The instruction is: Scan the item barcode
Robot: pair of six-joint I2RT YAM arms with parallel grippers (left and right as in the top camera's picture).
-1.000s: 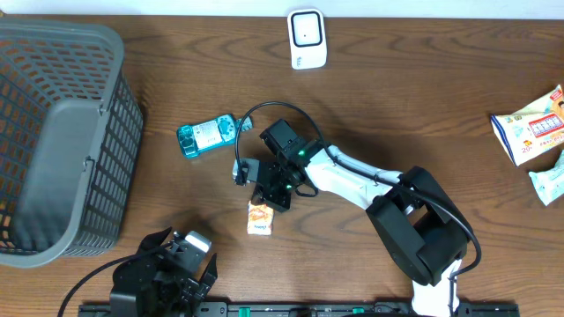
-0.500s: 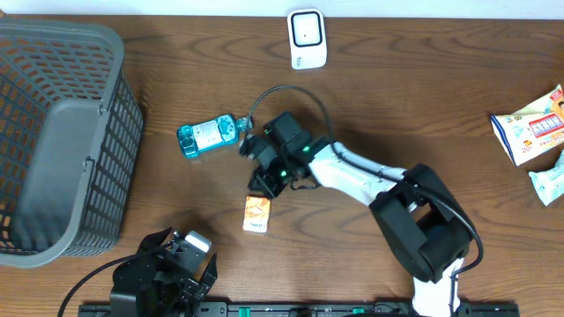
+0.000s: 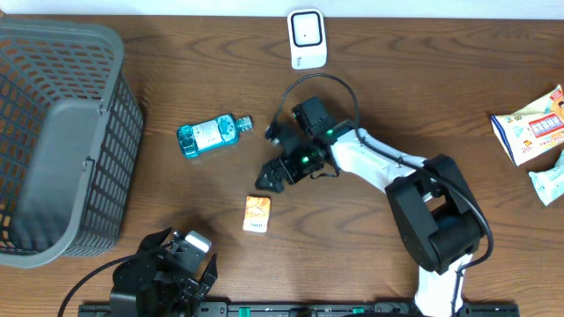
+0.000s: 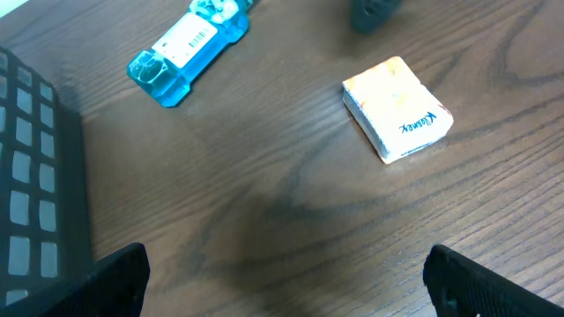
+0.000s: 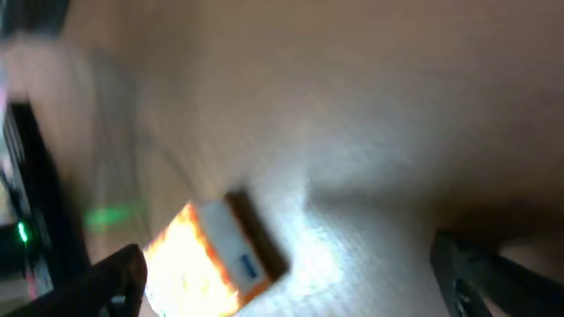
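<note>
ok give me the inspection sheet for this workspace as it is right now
surface: wooden table, no spills seen
job's things: tissue pack lying flat, unheld; white scanner at the far edge
clutter: blue bottle on its side; grey basket at left; printed packets at right edge
grippers: right gripper open, apart from the pack; left gripper open, empty
cables: black cable looped above right arm
surroundings: nothing seen

Our right arm (image 3: pixel 374 169) has white shells, black joints, a looping black cable (image 3: pixel 318 77) and green lights (image 3: pixel 306 158). Our right gripper (image 3: pixel 270 176) and left arm (image 3: pixel 163 271) are mostly black.
</note>
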